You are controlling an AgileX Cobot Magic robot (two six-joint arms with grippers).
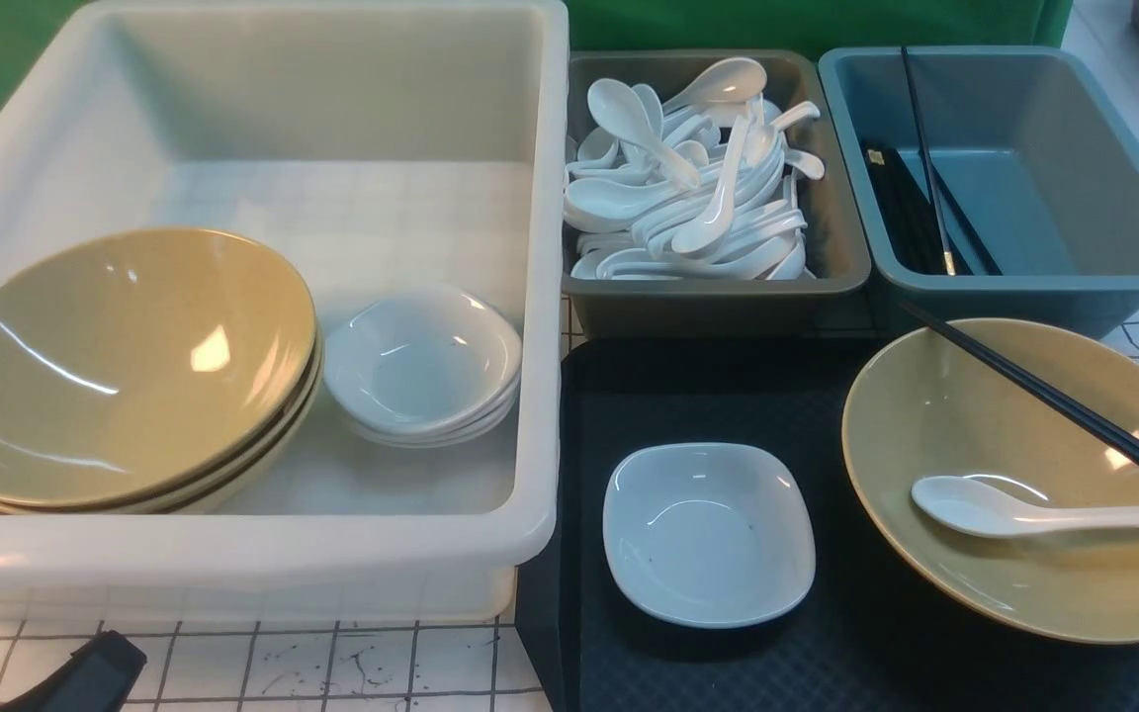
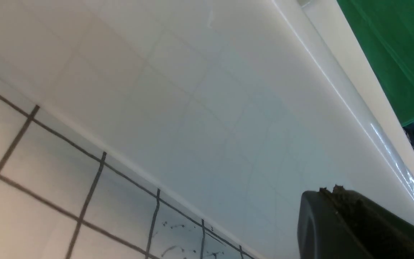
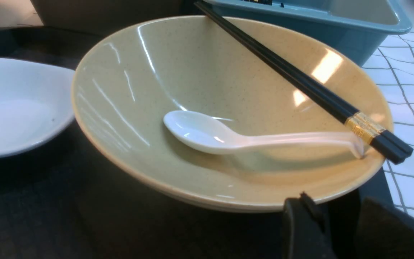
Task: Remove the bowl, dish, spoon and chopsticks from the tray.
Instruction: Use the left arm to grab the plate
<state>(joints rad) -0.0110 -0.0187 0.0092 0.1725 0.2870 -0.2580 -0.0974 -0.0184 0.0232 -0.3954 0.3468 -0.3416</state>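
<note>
Presently on tray point(image 1: 708, 396), one bowl point(image 1: 935, 425), one dish point(image 1: 708, 534)

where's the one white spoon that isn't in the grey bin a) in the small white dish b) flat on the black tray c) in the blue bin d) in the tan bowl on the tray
D: the spoon lies inside the bowl, scoop in the hollow and handle reaching toward the rim, while the chopsticks rest across that bowl and the dish holds no spoon.
</note>
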